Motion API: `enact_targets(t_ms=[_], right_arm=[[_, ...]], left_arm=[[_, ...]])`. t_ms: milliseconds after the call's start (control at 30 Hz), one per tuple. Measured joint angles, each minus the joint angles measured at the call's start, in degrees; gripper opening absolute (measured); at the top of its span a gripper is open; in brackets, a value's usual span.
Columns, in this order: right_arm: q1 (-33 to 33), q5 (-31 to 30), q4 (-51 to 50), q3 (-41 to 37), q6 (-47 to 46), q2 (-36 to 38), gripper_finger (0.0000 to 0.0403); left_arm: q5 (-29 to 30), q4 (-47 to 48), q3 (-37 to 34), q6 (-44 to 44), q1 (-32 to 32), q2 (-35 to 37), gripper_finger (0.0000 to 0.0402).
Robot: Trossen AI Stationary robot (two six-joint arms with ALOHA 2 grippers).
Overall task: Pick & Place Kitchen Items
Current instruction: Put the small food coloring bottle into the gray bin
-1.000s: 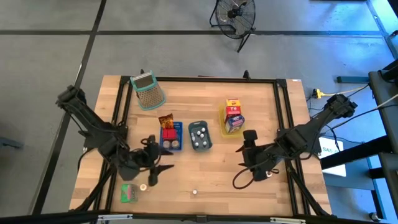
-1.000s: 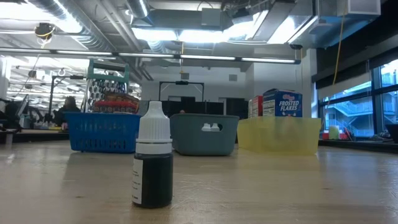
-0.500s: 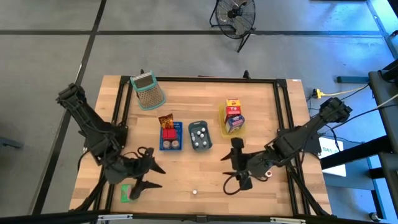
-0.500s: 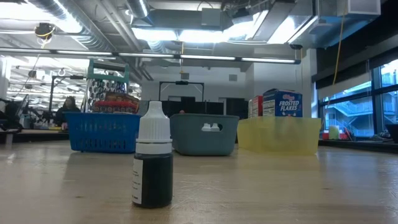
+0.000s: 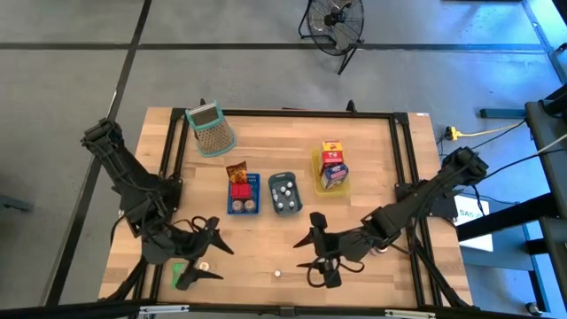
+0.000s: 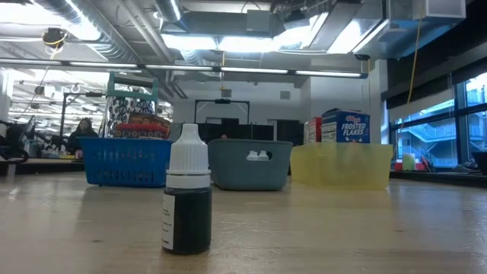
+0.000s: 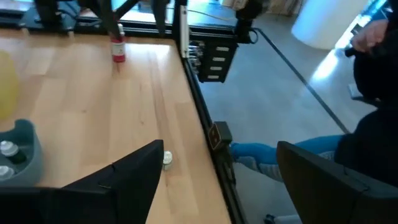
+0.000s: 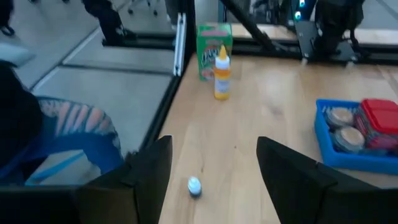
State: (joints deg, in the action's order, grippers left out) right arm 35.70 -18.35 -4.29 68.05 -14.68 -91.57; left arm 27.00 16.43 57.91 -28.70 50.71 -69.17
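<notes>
- The wooden counter (image 5: 372,151) carries a blue tray (image 5: 243,206), grey-blue tray (image 5: 284,206) and yellow tray (image 5: 317,174).
- Green-rimmed box grater stands near one corner.
- Green carton (image 5: 180,270), small bottle (image 5: 204,265) and dropper bottle (image 6: 186,199) stand on it.

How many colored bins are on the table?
3, side by side: blue bin left, grey bin middle, yellow bin right. None seems hidden.

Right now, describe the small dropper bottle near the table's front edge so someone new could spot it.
Start at the light wooden table and find the grey-blue tray at its middle. Move from it toward the front edge, the one opposite the green-rimmed box grater. There, alone on bare wood, stands the small dark dropper bottle with a white cap, upright, while most other items sit in trays.
</notes>
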Motion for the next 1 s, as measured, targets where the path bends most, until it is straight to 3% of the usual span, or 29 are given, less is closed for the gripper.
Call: enact_targets(t_ms=[467,567,667,767,1000], right_arm=[[3.04,-2.67,5.78,0.00,0.15,-0.97,0.0236],[3.36,-2.84,6.26,0.00,0.47,-1.93,0.0236],[3.41,-2.89,6.30,0.00,0.62,-2.90,0.0236],[3.41,-2.92,7.00,0.00,2.06,-3.47,0.0236],[4.93,-2.78,10.10,0.00,11.35,-3.67,0.0236]], left_arm=[[-1.17,-0.06,-0.33,0.99,2.22,-0.79,0.0308],[-0.48,-0.57,-0.33,2.72,1.19,-3.79,0.0308],[3.36,-3.22,-0.37,9.63,0.00,-8.34,0.0308],[3.48,-6.74,-0.37,15.14,-1.41,-12.57,0.0308],[3.32,-14.22,-0.39,16.44,-6.65,-21.49,0.0308]])
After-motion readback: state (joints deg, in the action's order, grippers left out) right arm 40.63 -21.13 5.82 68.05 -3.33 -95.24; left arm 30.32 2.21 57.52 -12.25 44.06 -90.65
